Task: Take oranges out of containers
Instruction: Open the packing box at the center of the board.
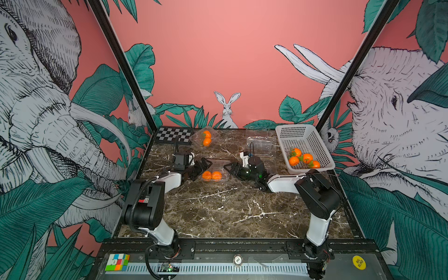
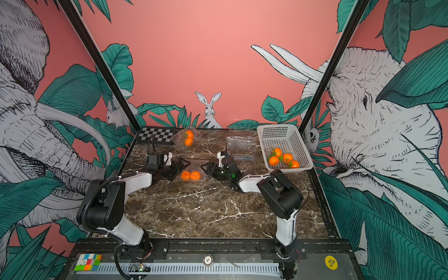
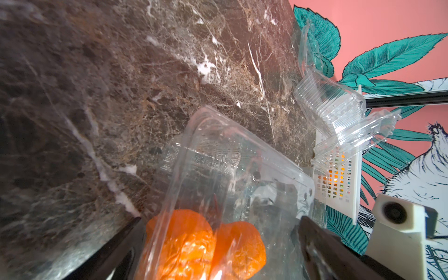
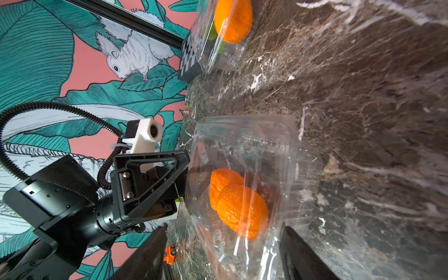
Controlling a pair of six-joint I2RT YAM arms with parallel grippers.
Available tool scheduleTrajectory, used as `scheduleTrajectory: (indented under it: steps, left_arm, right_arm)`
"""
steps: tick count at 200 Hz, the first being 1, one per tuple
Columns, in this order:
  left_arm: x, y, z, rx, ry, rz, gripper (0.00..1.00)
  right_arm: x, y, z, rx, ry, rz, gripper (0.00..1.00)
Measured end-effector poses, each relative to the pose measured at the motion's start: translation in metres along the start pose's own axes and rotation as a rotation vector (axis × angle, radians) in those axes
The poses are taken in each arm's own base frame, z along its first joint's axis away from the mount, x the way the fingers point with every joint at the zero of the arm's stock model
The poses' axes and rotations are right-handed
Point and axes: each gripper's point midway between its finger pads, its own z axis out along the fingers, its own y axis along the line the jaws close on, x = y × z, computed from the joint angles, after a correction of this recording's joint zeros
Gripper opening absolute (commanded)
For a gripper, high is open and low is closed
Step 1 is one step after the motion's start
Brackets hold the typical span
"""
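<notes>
My left tool [image 1: 201,169] and right tool [image 1: 229,171] stand spread at opposite ends of the mid-tabletop container [image 4: 286,145] holding two oranges [image 1: 212,175]. An uneven squeeze could buckle or skid it.

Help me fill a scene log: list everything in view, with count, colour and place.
table: one, brown marble.
basket: one, white, far right.
checkerboard: one, black-and-white, far left corner.
oranges: eight, orange; four in the basket, two in each filled container.
clamshell containers: clear; one mid-table, one by the checkerboard, empty ones beside the basket, number unclear.
puzzle cube: one, multicoloured, front rail.
BIG BLIND disc: one, yellow, front rail.
left gripper: black, open at the mid-table container.
right gripper: black, open, opposite it.
</notes>
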Motion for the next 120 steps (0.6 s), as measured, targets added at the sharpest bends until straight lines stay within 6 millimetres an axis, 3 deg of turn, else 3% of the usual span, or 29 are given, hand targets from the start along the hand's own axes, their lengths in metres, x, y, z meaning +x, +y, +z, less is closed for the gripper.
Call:
scheduleTrajectory:
  steps: [120]
  left_arm:
    - [-0.002, -0.003, 0.001, 0.036, -0.023, -0.039, 0.99]
  right_arm:
    - [-0.011, 0.027, -0.001, -0.139, -0.036, 0.049, 0.69]
